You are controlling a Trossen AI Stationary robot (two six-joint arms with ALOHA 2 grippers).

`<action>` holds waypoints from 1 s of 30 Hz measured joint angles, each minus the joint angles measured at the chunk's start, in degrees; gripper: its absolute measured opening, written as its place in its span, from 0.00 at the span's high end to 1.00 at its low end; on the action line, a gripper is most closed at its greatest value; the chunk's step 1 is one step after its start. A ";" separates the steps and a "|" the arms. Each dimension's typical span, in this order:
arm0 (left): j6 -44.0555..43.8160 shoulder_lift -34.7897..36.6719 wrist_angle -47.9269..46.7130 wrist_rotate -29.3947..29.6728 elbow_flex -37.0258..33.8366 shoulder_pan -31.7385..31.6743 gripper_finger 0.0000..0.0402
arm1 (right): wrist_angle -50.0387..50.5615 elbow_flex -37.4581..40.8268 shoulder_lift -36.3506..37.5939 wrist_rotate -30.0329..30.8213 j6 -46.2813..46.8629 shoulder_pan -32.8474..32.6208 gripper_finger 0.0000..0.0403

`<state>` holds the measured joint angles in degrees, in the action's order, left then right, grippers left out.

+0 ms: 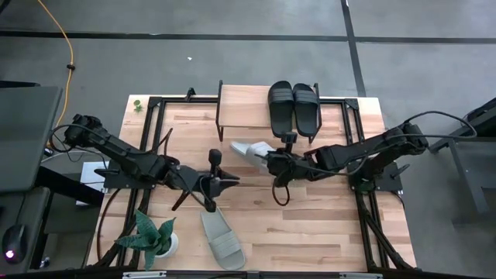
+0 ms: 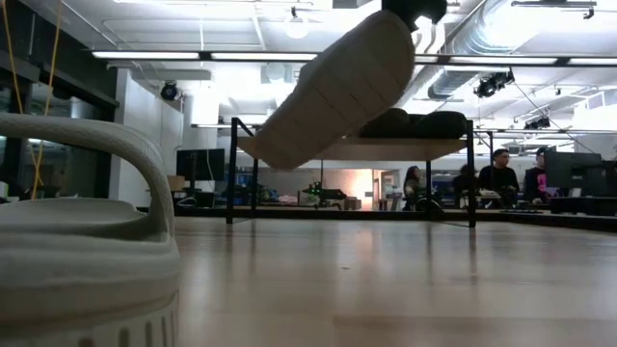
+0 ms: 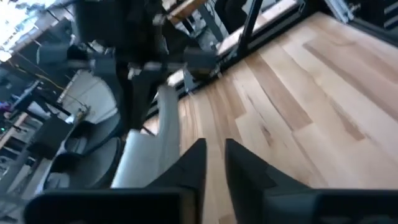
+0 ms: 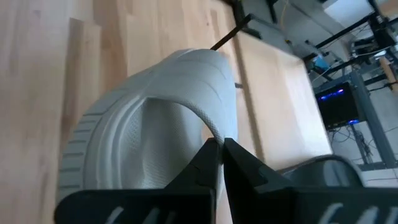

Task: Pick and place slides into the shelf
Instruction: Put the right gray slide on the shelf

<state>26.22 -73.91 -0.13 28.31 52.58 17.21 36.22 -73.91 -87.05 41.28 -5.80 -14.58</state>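
The right gripper (image 1: 267,161) clenched the raised grey slide (image 1: 249,149) by its strap — best carried level onto the shelf (image 1: 244,107), beside the black pair (image 1: 294,106). The left gripper (image 1: 230,182) hung nearly closed, empty.

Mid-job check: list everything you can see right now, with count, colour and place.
Black slides: two, side by side on the shelf.
Grey slide: one, light grey, held tilted above the table near the shelf.
Grey slide: one, flat at the table's near edge.
Potted plant: one, green, near-left corner.
People: several, seated in the room behind.
Left hand: mid-table, holding nothing.
Right hand: gripping the raised grey slide.
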 joint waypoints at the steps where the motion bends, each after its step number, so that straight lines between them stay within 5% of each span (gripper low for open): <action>1: 0.04 -0.02 0.60 0.61 0.00 0.40 0.85 | -0.76 0.02 0.00 0.02 -0.70 0.29 1.00; 10: -0.14 0.00 4.23 4.81 -0.02 2.80 0.61 | -4.84 0.00 0.00 1.27 -5.23 1.17 1.00; 18: -2.03 0.00 4.82 5.69 -0.02 2.69 0.55 | -2.55 -2.48 -0.22 5.72 -4.11 0.69 1.00; 30: -2.27 -0.02 4.41 12.89 -0.02 2.69 0.54 | 23.15 -28.68 -18.02 14.27 1.33 0.65 1.00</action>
<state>23.94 -73.93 4.27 41.19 52.56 19.90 59.37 -102.59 -105.07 55.55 -4.47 -13.92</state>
